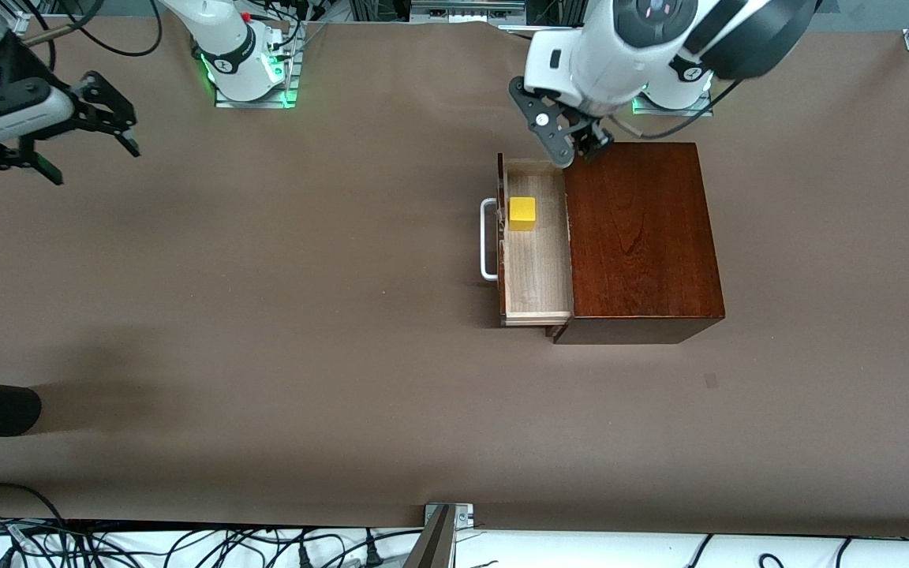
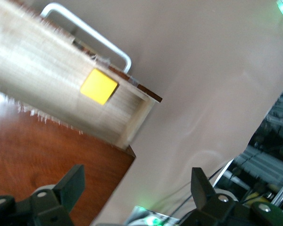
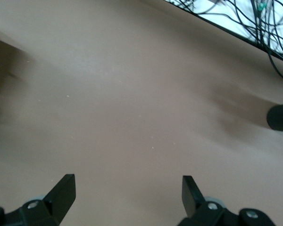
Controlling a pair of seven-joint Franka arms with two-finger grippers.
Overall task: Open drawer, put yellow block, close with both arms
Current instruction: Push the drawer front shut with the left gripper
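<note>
Yellow block [image 1: 522,213], pale drawer [image 1: 537,268], reddish-brown box [image 1: 640,237]

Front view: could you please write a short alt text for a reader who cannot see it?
A yellow block lies in the open drawer of a dark wooden box on a brown table. The open left gripper is over the box's edge nearest its base; the open right gripper is moving at the other end.

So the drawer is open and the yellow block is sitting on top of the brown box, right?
Not quite. The drawer is open, but the yellow block is inside it, on the pale wood floor near the handle end, not on top of the brown box. The front view shows this clearly.
</note>
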